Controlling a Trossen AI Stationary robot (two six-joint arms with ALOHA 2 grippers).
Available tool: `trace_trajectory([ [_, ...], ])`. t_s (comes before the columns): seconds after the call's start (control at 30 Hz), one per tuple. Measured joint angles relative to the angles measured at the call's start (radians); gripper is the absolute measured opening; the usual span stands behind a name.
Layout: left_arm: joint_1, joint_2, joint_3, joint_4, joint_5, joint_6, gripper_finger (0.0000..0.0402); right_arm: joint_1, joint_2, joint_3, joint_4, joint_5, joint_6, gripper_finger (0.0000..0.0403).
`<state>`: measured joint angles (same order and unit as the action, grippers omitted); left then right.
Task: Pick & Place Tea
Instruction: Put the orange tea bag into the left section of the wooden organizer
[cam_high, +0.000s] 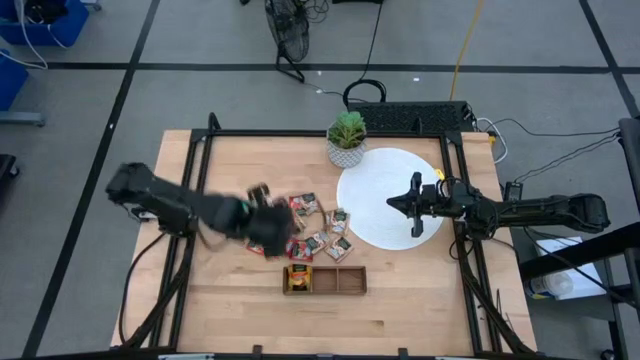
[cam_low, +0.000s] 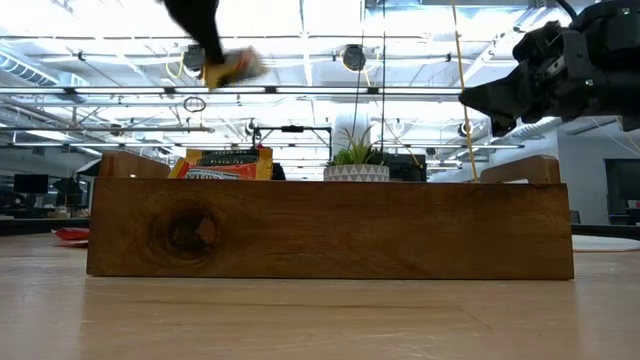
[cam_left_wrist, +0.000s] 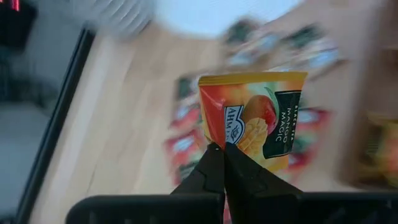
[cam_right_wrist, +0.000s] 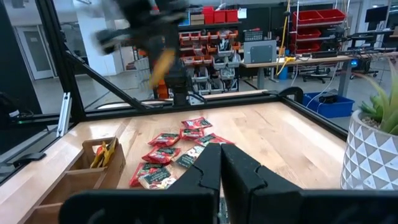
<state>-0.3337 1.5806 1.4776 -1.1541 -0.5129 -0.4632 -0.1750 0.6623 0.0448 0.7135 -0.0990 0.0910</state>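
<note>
My left gripper (cam_left_wrist: 224, 155) is shut on an orange-yellow tea sachet (cam_left_wrist: 255, 118) and hangs high over the table (cam_low: 215, 60), over the left part of the sachet pile (cam_high: 262, 208). Several red and dark tea sachets (cam_high: 312, 228) lie flat on the wood beside the white disc (cam_high: 385, 170). The brown wooden tray (cam_high: 340, 281) has yellow sachets (cam_high: 298, 278) standing in its left compartment. My right gripper (cam_high: 393, 203) is shut, holds nothing, and hovers level over the disc. My left gripper pinches the orange-yellow sachet between its two fingers at one edge, near a corner (cam_left_wrist: 216, 138). The fingers slant downward. The sachet sticks out beyond the fingertips, lifted well clear of the table (cam_low: 238, 67).
A small potted green plant (cam_high: 347, 140) stands at the disc's far edge. A black frame (cam_high: 300, 133) runs round the table's far and side edges. Bare wood (cam_high: 230, 290) lies left of the tray, toward the near edge.
</note>
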Motion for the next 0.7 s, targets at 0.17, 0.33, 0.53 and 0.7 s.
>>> trace_trajectory([
  [0.17, -0.172, 0.227, 0.178, -0.101, -0.085, 0.079, 0.0, 0.0, 0.0, 0.0, 0.0, 0.0, 0.002, 0.0],
  [0.33, -0.232, 0.429, 0.303, -0.272, -0.089, -0.043, 0.0, 0.0, 0.0, 0.0, 0.0, 0.0, 0.002, 0.0],
  [0.53, -0.249, 0.563, 0.38, -0.379, -0.023, -0.109, 0.0, 0.0, 0.0, 0.0, 0.008, 0.0, 0.002, 0.0],
  [0.7, -0.253, 0.571, 0.407, -0.405, -0.014, -0.135, 0.0, 0.0, 0.0, 0.0, 0.015, -0.001, 0.002, 0.0],
])
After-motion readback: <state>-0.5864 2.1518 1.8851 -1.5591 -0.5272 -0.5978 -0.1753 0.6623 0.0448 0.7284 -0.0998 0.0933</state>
